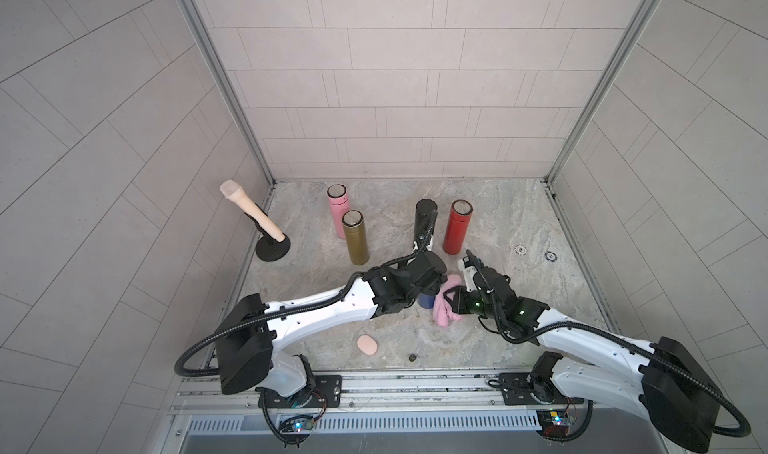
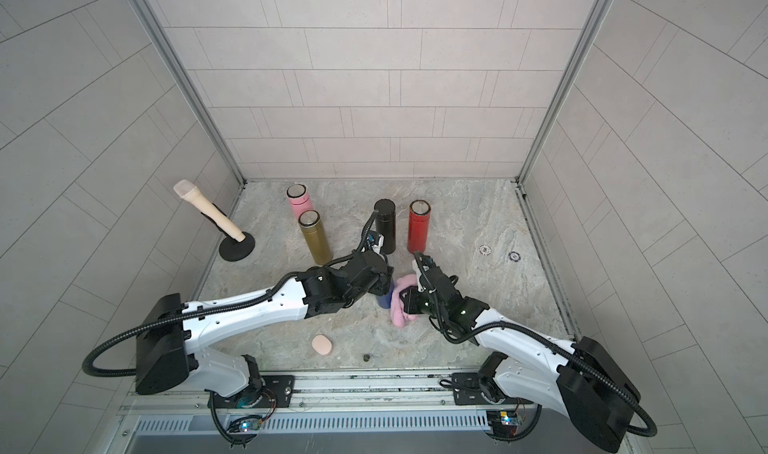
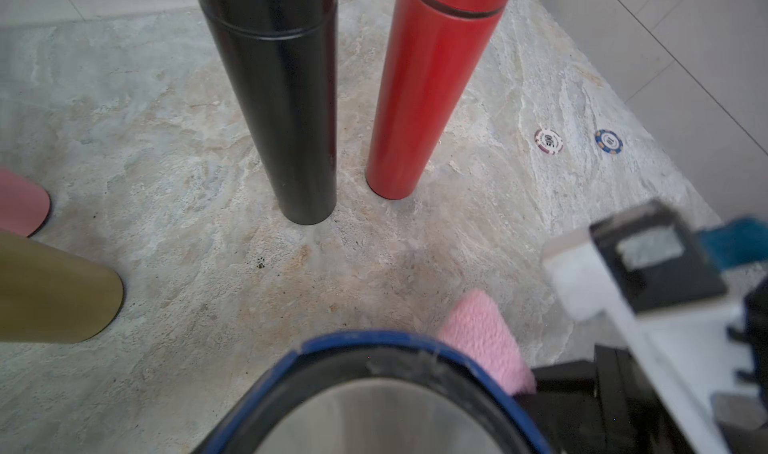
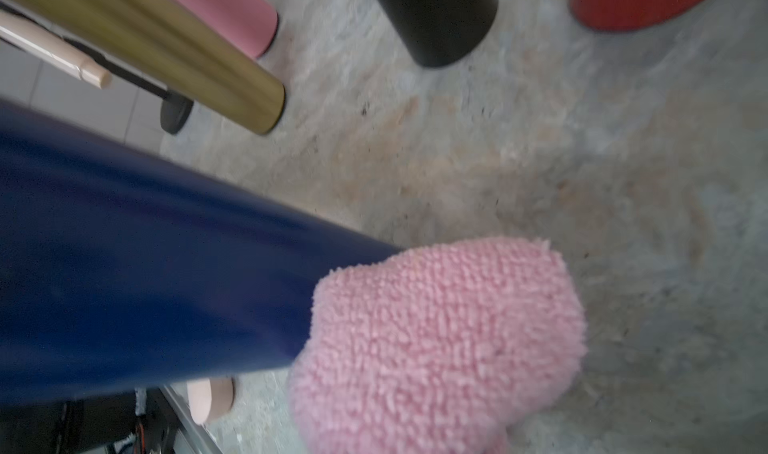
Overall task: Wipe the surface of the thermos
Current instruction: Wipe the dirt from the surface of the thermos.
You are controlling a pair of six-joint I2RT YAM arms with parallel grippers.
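Thermos (image 1: 426, 301), glossy dark blue, upright mid-table, left gripper (image 1: 430, 289) clamped round its top, right gripper (image 1: 451, 300) closed on pink cloth (image 1: 442, 314) touching its side, black thermos (image 1: 422, 219) and red thermos (image 1: 457, 232) near behind, open tabletop (image 1: 478, 340) frontward.

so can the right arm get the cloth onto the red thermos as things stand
Probably yes. The red thermos stands upright just beyond the right gripper, which is shut on the pink cloth, with only bare tabletop between.

Glossy blue thermos (image 4: 145, 265) upright, table (image 1: 498, 223) centre; fluffy pink cloth (image 4: 436, 340) bunched, pressed against its side.
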